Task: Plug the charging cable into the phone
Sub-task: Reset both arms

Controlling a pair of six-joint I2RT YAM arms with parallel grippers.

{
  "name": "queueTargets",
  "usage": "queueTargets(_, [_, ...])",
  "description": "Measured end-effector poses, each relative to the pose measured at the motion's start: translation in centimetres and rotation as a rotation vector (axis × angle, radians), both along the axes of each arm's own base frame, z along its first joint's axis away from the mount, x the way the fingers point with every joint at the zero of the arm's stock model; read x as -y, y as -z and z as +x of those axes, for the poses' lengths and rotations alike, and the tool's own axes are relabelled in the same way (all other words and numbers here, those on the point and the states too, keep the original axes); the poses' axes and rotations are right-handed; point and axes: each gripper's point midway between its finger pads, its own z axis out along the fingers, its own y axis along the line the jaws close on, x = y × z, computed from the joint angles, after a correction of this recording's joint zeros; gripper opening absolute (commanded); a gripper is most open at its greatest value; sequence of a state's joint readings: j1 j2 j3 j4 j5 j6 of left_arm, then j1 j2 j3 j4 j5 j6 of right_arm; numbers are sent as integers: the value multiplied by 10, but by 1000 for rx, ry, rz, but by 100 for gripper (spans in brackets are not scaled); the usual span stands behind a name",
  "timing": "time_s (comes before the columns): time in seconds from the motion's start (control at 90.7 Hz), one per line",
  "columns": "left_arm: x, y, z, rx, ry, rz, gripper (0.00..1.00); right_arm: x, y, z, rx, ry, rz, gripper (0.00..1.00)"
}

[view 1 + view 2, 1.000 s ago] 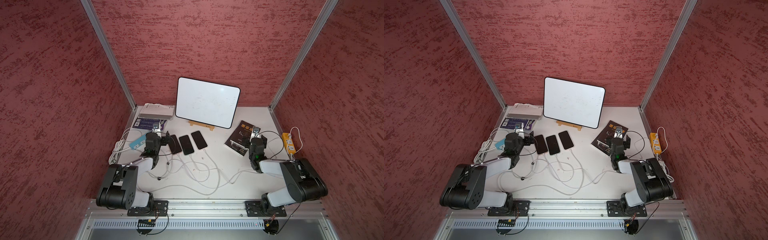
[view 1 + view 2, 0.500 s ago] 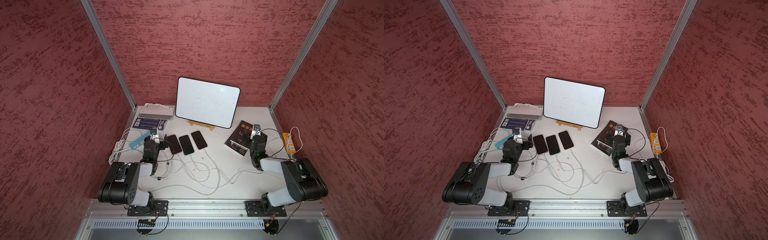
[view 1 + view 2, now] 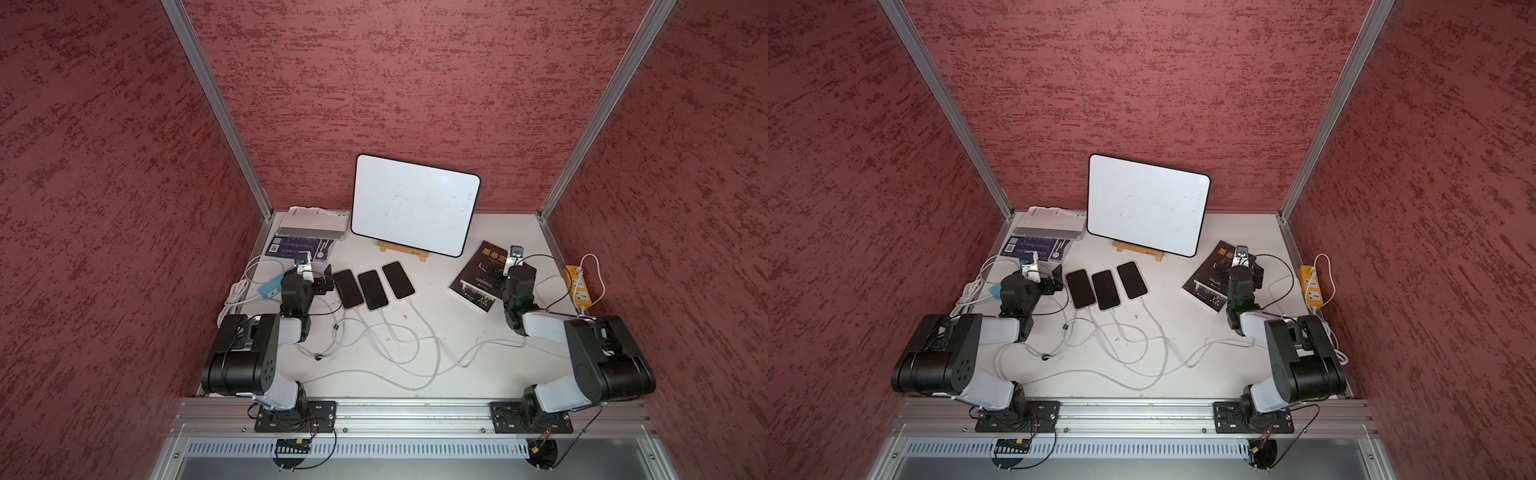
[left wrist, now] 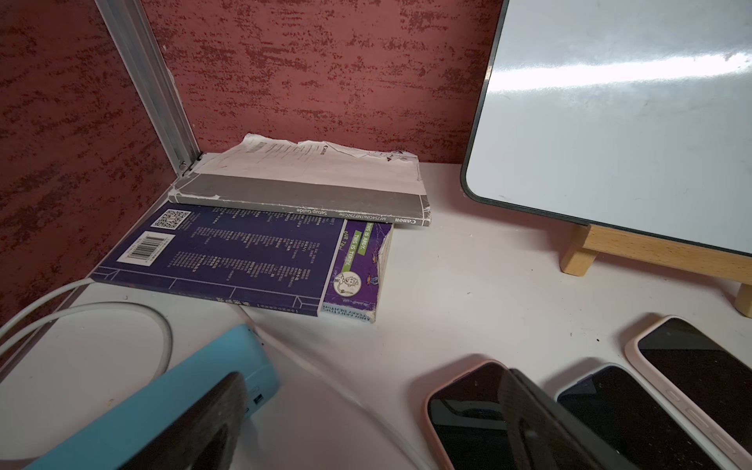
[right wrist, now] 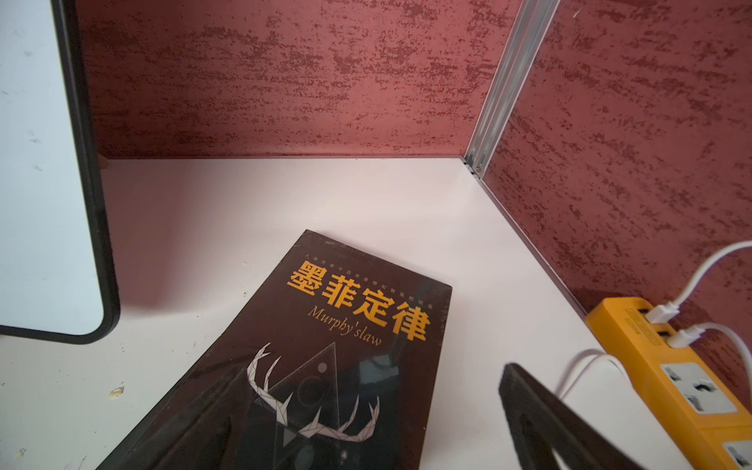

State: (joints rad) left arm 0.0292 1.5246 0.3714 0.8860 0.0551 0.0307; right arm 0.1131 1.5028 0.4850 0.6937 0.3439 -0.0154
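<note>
1. While both arms sit low at the bench sides, three phones lie side by side near its middle, dark screens up.
2. White cables loop across the bench and run to the near end of each phone. The plugs are too small to confirm as seated.
3. Left tool: jaws wide, nothing between them. In the left wrist view one finger overlaps the nearest phone, and the other sits over a blue power strip.
4. Right tool: jaws wide, empty, above a black book, well apart from the phones.
5. Surroundings: whiteboard on a wooden stand behind the phones; two books in the back corner; yellow power strip beside the right arm, white plugs inserted.
</note>
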Motion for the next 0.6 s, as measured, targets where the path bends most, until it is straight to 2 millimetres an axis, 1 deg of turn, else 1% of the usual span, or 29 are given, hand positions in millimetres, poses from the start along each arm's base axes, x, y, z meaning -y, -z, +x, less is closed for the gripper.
queueTargets(0.474, [2, 1, 0, -6, 11, -3, 100, 1, 9, -2, -40, -3, 7, 99])
queueTargets(0.54, [2, 1, 0, -6, 12, -3, 100, 0, 12, 6, -83, -6, 4, 99])
queueTargets(0.573, [2, 1, 0, -6, 13, -4, 100, -1, 14, 16, -118, -7, 1, 99])
queueTargets(0.595, [2, 2, -1, -7, 14, -5, 100, -2, 16, 27, -152, -6, -2, 99])
